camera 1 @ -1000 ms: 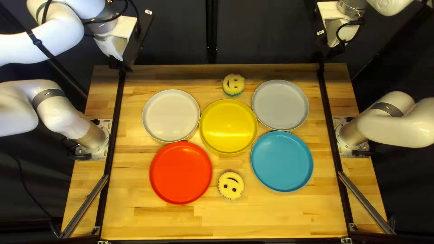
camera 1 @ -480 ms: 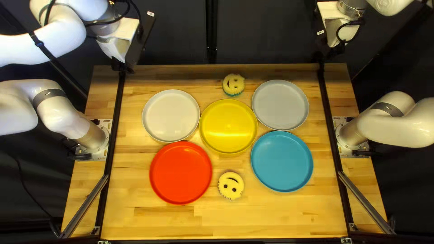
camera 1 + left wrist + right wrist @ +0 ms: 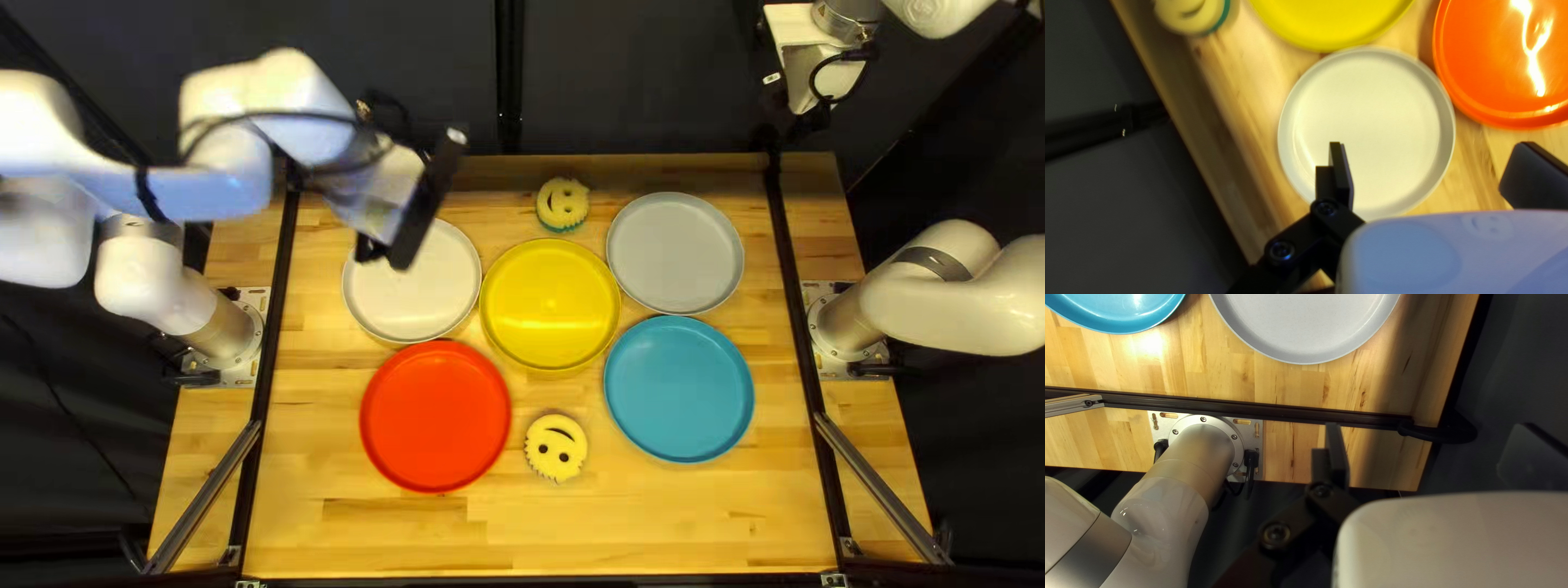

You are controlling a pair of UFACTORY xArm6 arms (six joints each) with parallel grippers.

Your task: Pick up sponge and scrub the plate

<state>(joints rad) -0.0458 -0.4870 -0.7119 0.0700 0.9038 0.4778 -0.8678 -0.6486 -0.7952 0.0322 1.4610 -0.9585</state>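
My left gripper [image 3: 386,256] hangs over the off-white plate [image 3: 419,299] in the top left view. In the left wrist view the left gripper [image 3: 1429,171] is open above that plate, its fingers wide apart with nothing between them. One smiley sponge [image 3: 563,204], yellow on teal, lies beyond the yellow plate [image 3: 551,305]; another yellow smiley sponge [image 3: 555,448] lies between the red plate [image 3: 435,416] and the blue plate [image 3: 678,389]. My right gripper [image 3: 800,129] is beyond the far right table corner; in its wrist view the right gripper [image 3: 1434,452] is open, holding nothing.
A grey plate [image 3: 675,253] lies near the far sponge. Black rails [image 3: 800,316] run along both sides of the table [image 3: 653,523]. The left arm crosses above the table's far left corner. Each arm's base is bolted outside its rail.
My left arm has swung from beyond the far left corner, right and toward the near side, and its gripper now covers part of the off-white plate. My right arm, plates and sponges have not moved.
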